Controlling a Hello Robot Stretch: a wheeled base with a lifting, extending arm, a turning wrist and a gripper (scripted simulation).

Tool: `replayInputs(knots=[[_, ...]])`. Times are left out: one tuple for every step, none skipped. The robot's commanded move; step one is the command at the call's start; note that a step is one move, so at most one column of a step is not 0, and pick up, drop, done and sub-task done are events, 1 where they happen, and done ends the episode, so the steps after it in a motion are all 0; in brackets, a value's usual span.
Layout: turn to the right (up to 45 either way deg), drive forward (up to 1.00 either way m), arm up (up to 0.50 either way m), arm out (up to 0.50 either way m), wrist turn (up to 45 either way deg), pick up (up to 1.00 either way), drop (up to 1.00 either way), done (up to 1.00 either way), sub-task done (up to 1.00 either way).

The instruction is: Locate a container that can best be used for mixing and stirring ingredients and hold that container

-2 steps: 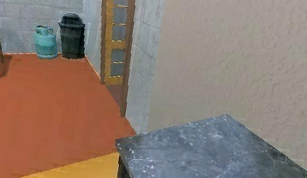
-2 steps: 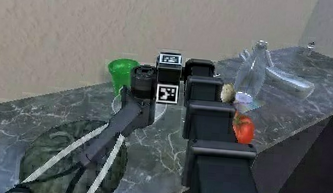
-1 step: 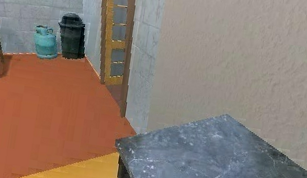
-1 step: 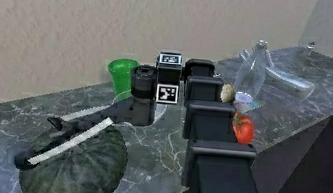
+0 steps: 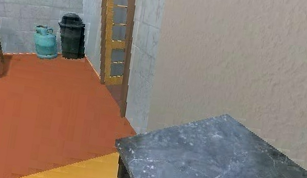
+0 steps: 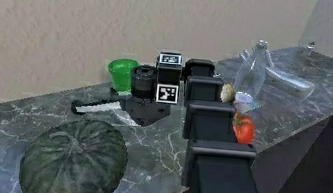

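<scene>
Here, the green bowl [image 6: 124, 71] stands upright on the dark marbled table [image 6: 32, 123], close to the beige wall [image 6: 61, 15]. The arm [image 6: 216, 139] reaches out across the table toward it. The claw [image 6: 124, 105] lies just in front of the bowl (whether the two touch cannot be told). With the bowl standing right behind the claw, I cannot tell how its fingers are set or whether it holds anything.

A big dark-green squash [image 6: 74, 157] sits near the table's front edge, at the arm side view's lower left. On the arm's other side a clear glass bottle [image 6: 252, 72] stands upright. A red tomato [image 6: 242, 129] rests just beside the arm, with a pale roundish lump [image 6: 227, 93] a little farther out.

In the forward view the table's corner takes the lower right. Beyond it, reddish floor [image 5: 48, 102] runs to a wooden door [image 5: 120, 31]. A black bin [image 5: 72, 34] and a teal gas canister [image 5: 44, 40] stand side by side against the far wall.
</scene>
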Motion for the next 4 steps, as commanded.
replayInputs(knots=[[0.0,0.0,0.0,0.0,30.0,0.0,0.0,0.0,0.0],[0.0,0.0,-0.08,0.0,0.0,0.0,0.0,0.0,0.0],[0.0,0.0,0.0,0.0,0.0,1.0,0.0,0.0,0.0],[0.0,0.0,0.08,0.0,0.0,0.0,0.0,0.0,0.0]])
